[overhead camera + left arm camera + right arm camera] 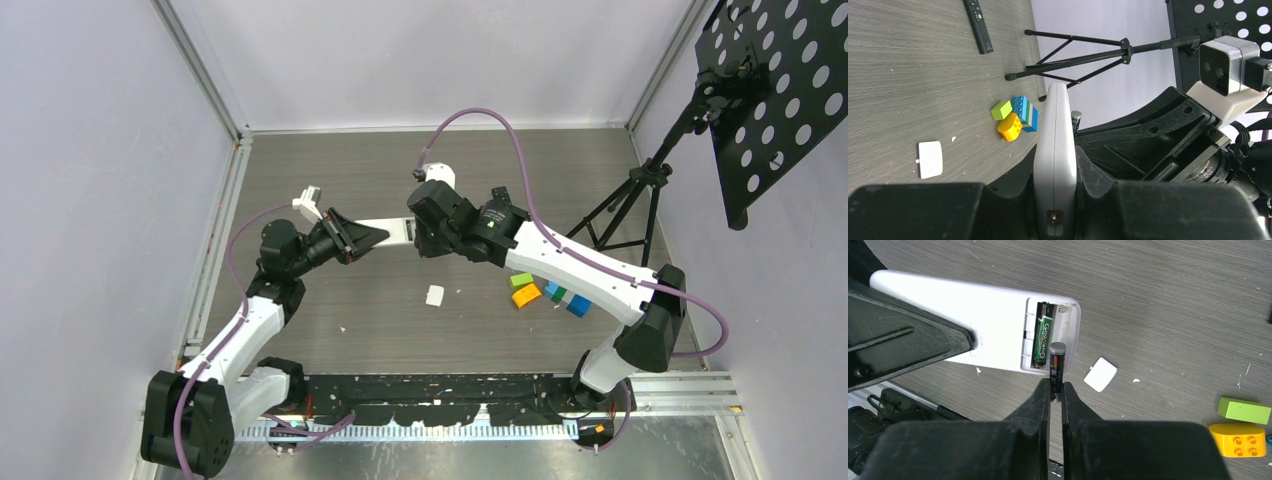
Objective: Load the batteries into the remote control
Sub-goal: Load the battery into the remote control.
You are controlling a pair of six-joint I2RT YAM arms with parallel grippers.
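In the top view, the left fingers (352, 238) hold the white remote control (385, 230) up off the tabletop (330, 170), with its free end meeting the right fingers (425, 238). The loose battery cover (435, 295) lies on the wood below them, apart from the coloured blocks (548, 292). In the left wrist view the remote stands edge-on, clamped narrowly between both fingers, and only a battery's cap shows beside its far end. That grip looks firm enough to brace against, so the left arm should simply hold steady. In the right wrist view, the right fingers pinch the second battery (1057, 362), dark with an orange band, by its lower part. Its upper end is over the empty slot of the open compartment, beside the green battery (1043, 335) already seated. It stands tilted out of the slot. I judge the sound way is to lead one end in against its contact, then rock the other end down flat and let go only once it sits level. Polarity marks cannot be read.
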